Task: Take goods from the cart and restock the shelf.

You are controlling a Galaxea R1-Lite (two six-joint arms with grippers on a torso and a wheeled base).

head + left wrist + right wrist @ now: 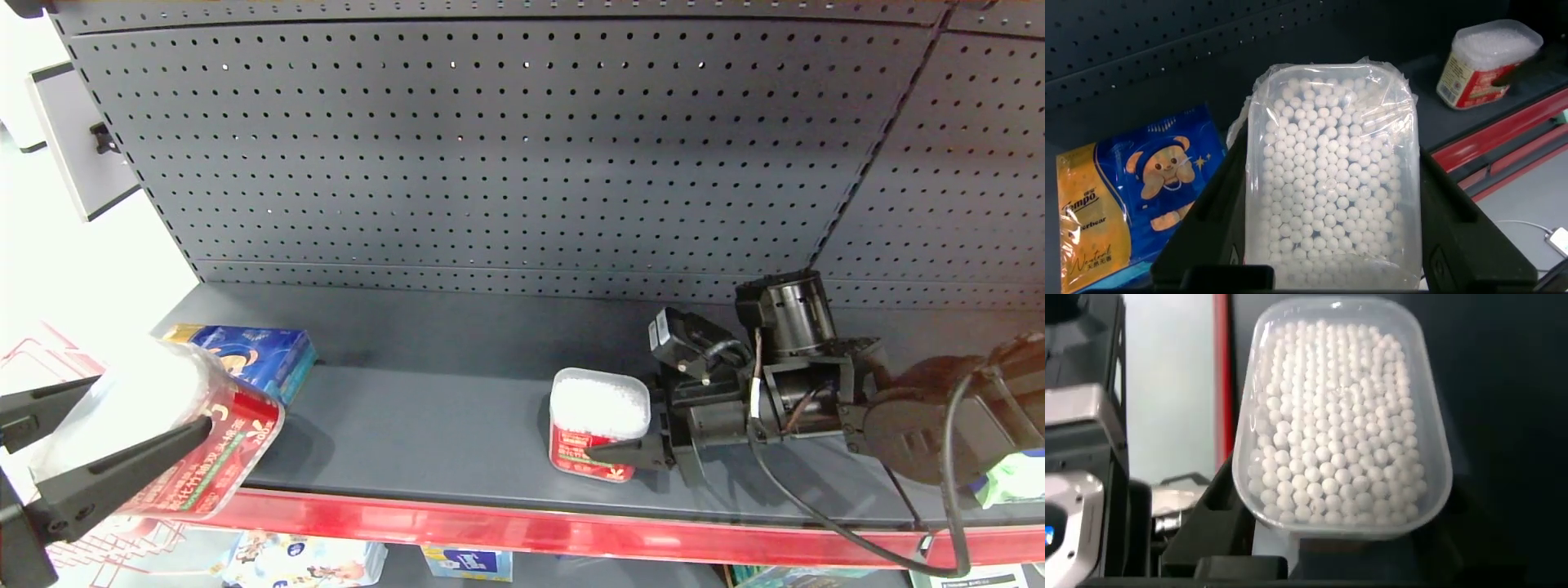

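Your left gripper (147, 404) clamps clear plastic tub of white cotton swabs (163, 425), tilted, at left front corner of dark grey metal shelf (441, 400). Its red label carries white print, too small to make out. Your right gripper (608, 441) is closed around second swab tub (600, 416), which stands upright on shelf near front edge. Blue tissue pack with cartoon bear (253, 355) lies flat at shelf's left end. Red front strip (490, 523) below; grey perforated back panel (490, 163) behind.
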